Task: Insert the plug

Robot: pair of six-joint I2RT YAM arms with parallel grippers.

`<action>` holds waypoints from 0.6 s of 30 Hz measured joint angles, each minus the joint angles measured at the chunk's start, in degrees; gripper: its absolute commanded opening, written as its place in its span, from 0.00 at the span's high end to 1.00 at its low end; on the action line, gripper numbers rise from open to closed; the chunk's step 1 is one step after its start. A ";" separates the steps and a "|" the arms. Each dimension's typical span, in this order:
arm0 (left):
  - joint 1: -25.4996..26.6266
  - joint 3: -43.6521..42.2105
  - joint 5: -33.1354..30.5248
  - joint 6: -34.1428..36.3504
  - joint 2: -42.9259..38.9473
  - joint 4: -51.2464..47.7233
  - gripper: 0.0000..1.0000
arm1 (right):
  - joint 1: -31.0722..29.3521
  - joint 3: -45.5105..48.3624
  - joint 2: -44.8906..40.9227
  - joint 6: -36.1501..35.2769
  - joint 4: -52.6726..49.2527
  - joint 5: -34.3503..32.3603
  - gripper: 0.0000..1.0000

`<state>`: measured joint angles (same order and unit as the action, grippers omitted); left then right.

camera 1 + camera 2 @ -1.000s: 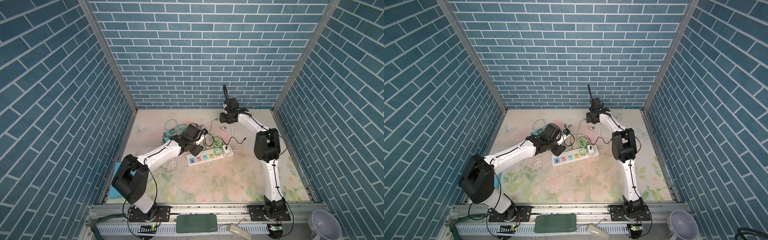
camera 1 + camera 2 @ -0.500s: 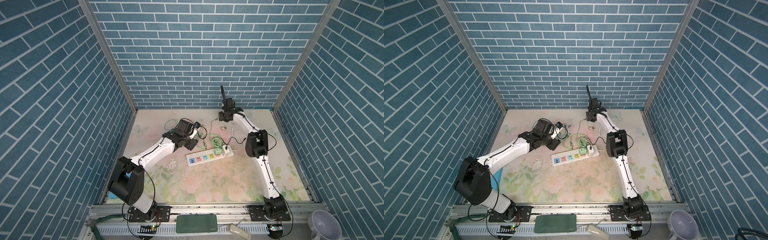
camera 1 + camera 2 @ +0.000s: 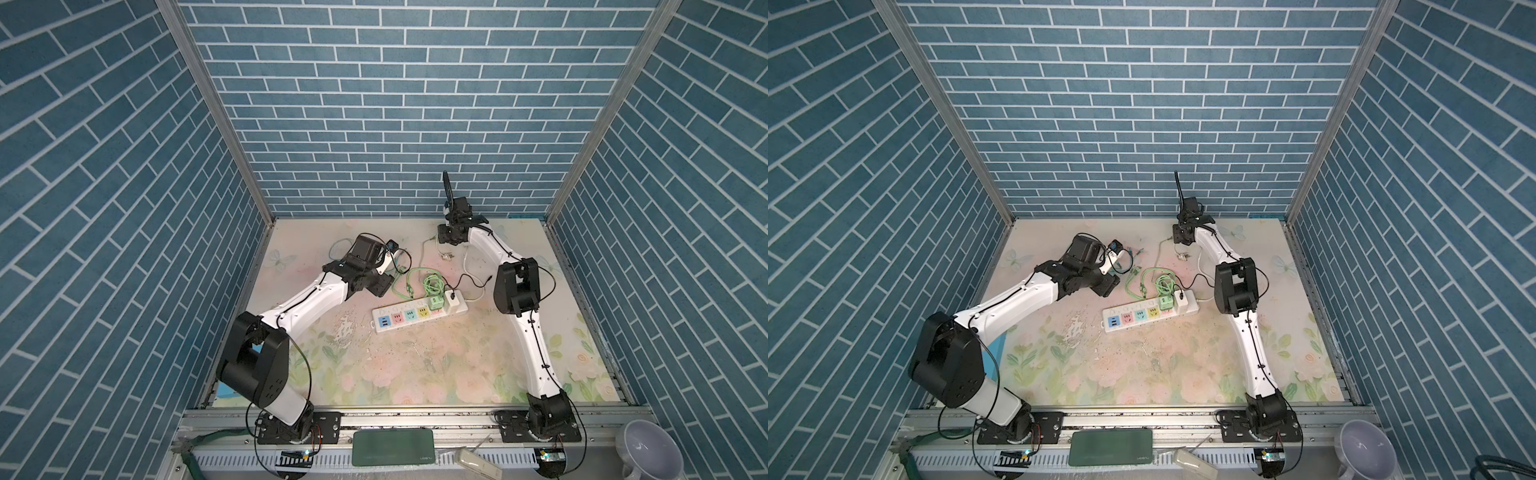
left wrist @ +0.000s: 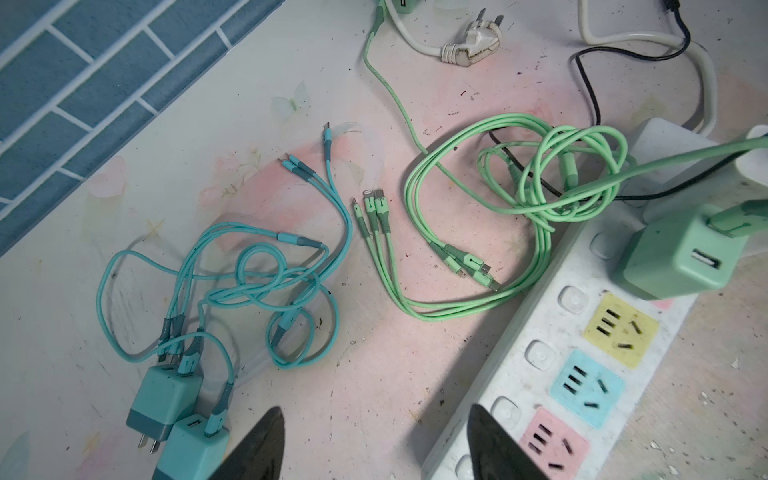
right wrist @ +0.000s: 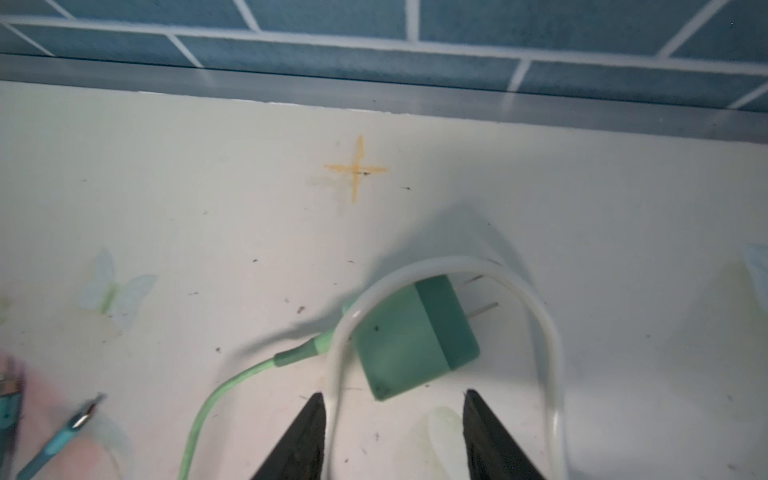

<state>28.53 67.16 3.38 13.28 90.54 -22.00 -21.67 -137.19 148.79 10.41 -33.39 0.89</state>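
Between blue-brick walls [image 3: 374, 104], over the floral mat [image 3: 415, 374], left tool [image 4: 374, 409] and right tool [image 5: 392, 392] gape.

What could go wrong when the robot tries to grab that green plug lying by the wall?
1. The white cable arches over the green charger and runs between the tips of the open right gripper. Closing could pinch the cable too and give a crooked grip.
2. The green cord seems to lead into the tangled bundle beside the power strip. Lifting might snag it or drag it along.
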 measured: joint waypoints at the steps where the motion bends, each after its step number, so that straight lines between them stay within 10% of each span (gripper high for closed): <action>1: -0.13 0.00 0.15 0.00 0.17 -0.02 0.30 | -0.26 -0.13 -0.22 0.04 0.33 0.68 0.45; 10: -1.40 0.00 0.79 -0.04 0.33 0.04 0.30 | -1.53 -6.21 -0.61 1.62 -1.07 4.39 0.56; 18: -1.75 0.00 1.31 -0.42 0.33 0.11 0.30 | -2.08 9.01 -5.86 1.81 -1.90 4.00 0.60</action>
<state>26.79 67.16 4.69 12.86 90.87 -21.89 -23.75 -128.18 142.93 12.23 -35.29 4.89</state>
